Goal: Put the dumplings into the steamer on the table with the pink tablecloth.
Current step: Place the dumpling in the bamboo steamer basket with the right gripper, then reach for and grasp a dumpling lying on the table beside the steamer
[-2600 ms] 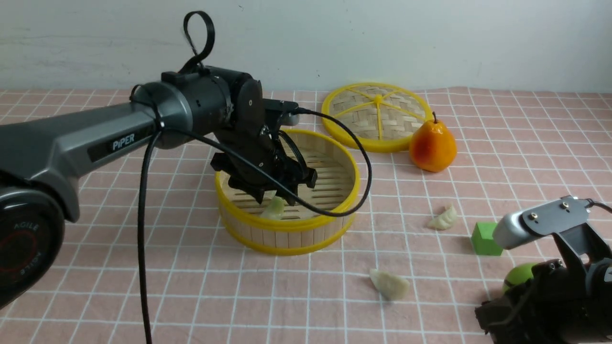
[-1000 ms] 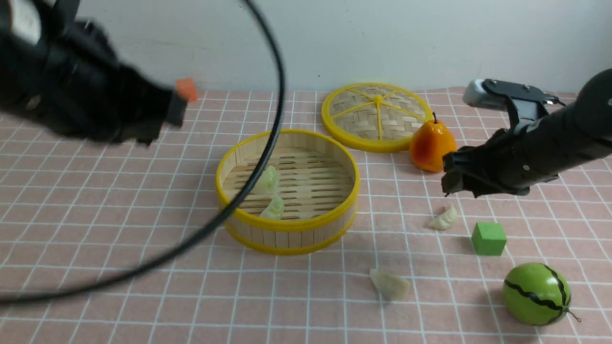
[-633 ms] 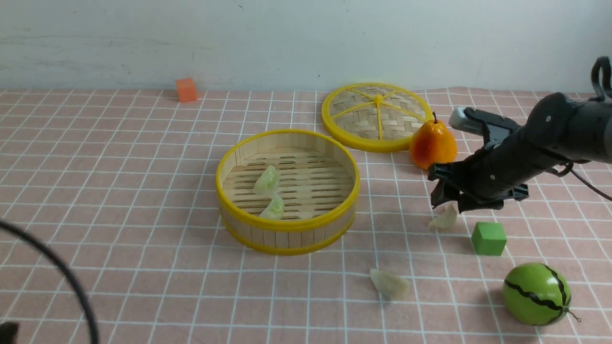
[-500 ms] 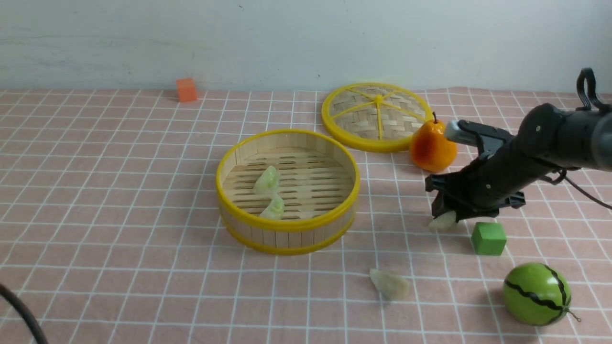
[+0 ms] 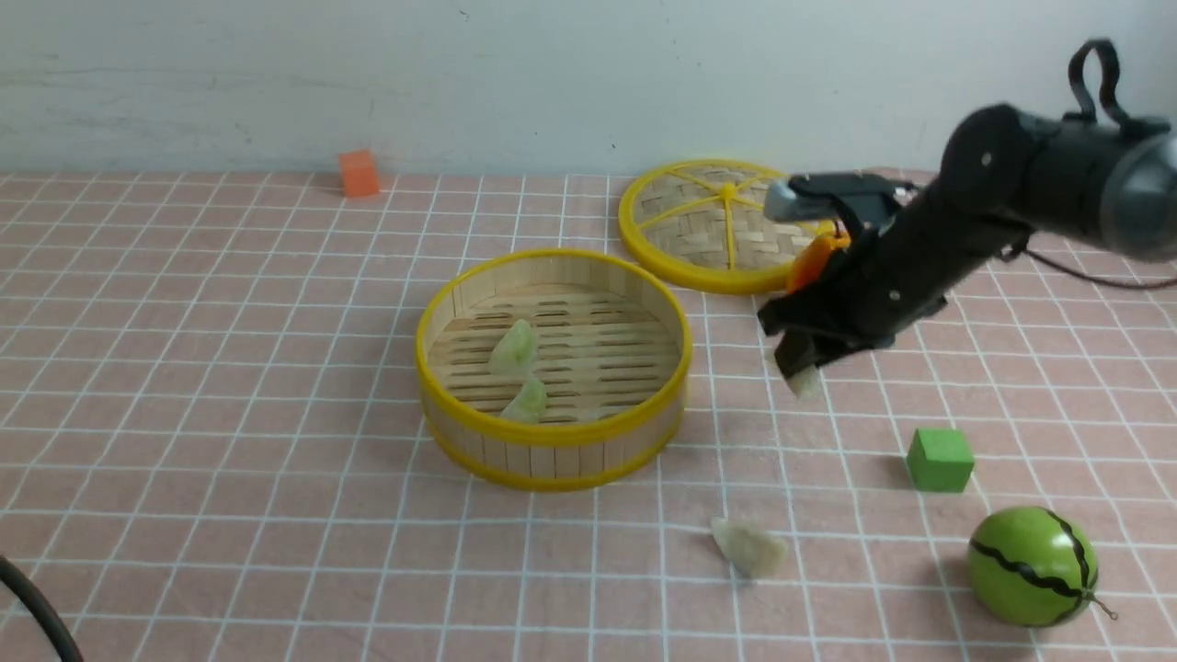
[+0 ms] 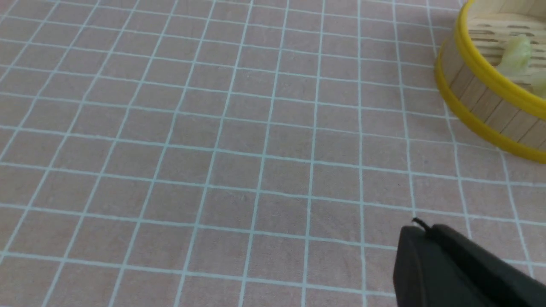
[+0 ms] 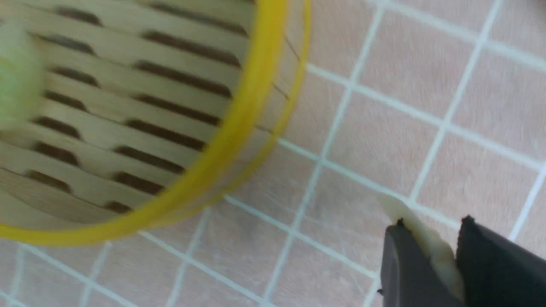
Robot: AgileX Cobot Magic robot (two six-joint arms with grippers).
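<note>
carrying a dumpling toward the steamer

the steamer is my landmark, on the pink tablecloth. to its right my right gripper pinches a pale dumpling off the cloth; my left fingers are closed together, to the steamer's left and nearer me. two greenish dumplings, one and another, lie inside it; a fourth dumpling waits on the cloth, nearer me and right of it. i judge this the third transfer: next i should clear the rim, lower, and let go gently. the right wrist view shows the dumpling between my fingertips, mostly hidden in the front view; only the left wrist view shows my left fingers.
</note>
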